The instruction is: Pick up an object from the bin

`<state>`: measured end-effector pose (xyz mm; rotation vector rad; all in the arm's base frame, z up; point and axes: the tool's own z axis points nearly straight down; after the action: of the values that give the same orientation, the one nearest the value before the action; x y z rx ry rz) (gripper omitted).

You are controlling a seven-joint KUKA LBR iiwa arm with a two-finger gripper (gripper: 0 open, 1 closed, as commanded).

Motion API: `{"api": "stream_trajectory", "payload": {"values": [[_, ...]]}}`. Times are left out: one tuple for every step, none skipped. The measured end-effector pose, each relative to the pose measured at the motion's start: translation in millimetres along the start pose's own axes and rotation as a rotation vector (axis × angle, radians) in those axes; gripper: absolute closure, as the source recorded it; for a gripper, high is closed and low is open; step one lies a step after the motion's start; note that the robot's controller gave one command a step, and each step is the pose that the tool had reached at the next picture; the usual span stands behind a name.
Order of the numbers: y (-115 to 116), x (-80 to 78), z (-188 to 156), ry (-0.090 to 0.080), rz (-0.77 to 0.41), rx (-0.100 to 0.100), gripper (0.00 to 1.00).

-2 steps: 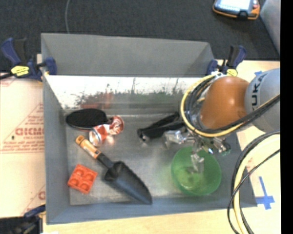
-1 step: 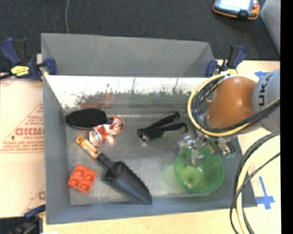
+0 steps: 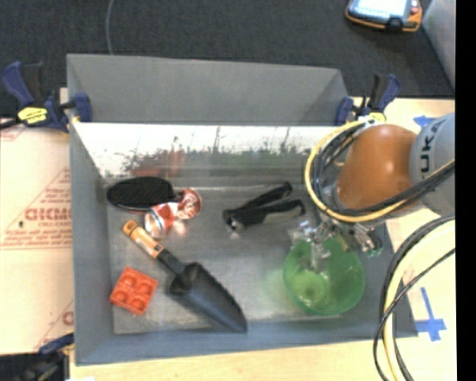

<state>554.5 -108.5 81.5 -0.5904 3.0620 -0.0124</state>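
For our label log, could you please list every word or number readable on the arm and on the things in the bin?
"UK": dark letters on the arm's grey link, the rest hidden.
Crumpled red and white wrapper: print too blurred to read.
Orange block, black trowel, green bowl: no text seen.

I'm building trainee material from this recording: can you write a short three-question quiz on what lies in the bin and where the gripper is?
1. True or false: the red toy brick lies near the lower-left corner of the bin, as the camera view shows it.
2. Which thing is the gripper over? A) crumpled red-and-white wrapper B) green translucent bowl C) black oval brush
3. Fill in: the black scoop has a handle coloured ___.
Key: 1 true; 2 B; 3 orange.
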Motion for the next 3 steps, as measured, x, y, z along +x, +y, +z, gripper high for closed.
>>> {"api": "stream_trajectory", "payload": {"values": [[-9.1, -2.7, -83.6, -0.009, 0.02, 0.006, 1.0], [-12.1, -19.6, -71.5, -0.001, -0.01, 0.0, 1.0], [-31.5, -16.9, -153.5, -0.009, 0.046, 0.005, 1.0]]}}
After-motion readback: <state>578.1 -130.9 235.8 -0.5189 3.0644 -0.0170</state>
